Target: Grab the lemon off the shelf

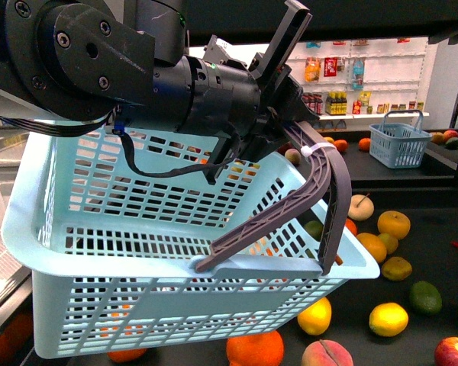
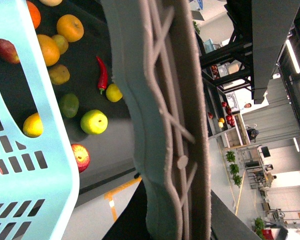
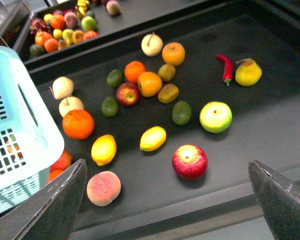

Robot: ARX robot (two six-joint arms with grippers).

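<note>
The left fingers are clenched on the grey handle of a pale blue basket, which hangs close to the camera; the right fingers are spread wide with nothing in them, over the front edge of the shelf; the lemon lies on the black deck, between a red apple and 1 other yellow fruit; a lime sits just behind it; further back are oranges and a red chilli; far off stands 1 small blue basket.
</note>
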